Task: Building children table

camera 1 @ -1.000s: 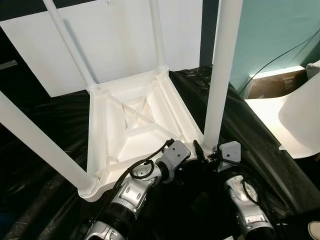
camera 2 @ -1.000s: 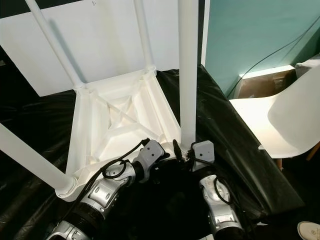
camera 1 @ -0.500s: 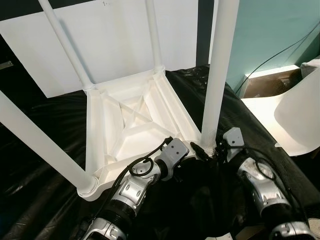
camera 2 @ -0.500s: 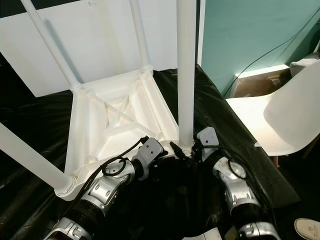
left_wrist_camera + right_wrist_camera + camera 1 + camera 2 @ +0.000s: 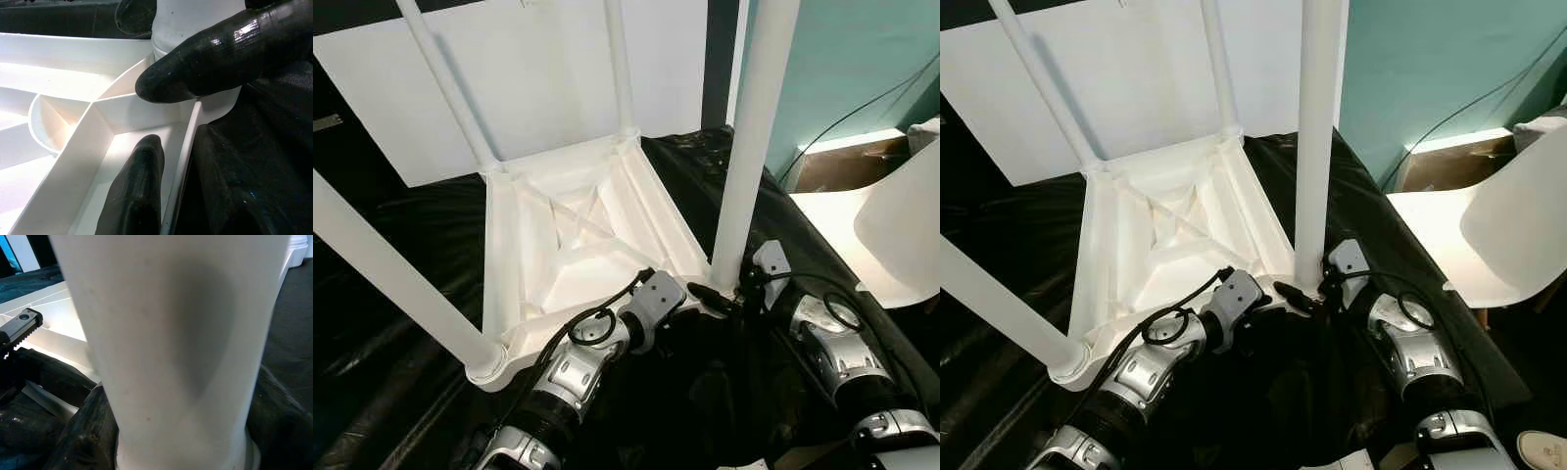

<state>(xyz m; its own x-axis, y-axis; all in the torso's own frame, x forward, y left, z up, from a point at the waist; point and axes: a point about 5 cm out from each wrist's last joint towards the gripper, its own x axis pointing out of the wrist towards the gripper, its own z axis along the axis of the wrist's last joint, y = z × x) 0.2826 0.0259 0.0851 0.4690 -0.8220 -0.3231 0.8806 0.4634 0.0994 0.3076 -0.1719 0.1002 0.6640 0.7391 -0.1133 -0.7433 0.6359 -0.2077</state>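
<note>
The table lies upside down on black sheeting. At 5 o'clock, the left gripper pinches its rim; the right gripper clasps the near leg.

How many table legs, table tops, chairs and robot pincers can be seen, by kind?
Table legs: 4 (near right, near left, far left, far right)
Upturned table top: 1
White chair: 1
Pincers: 2 (left pincer, right pincer)
Total: 8
</note>
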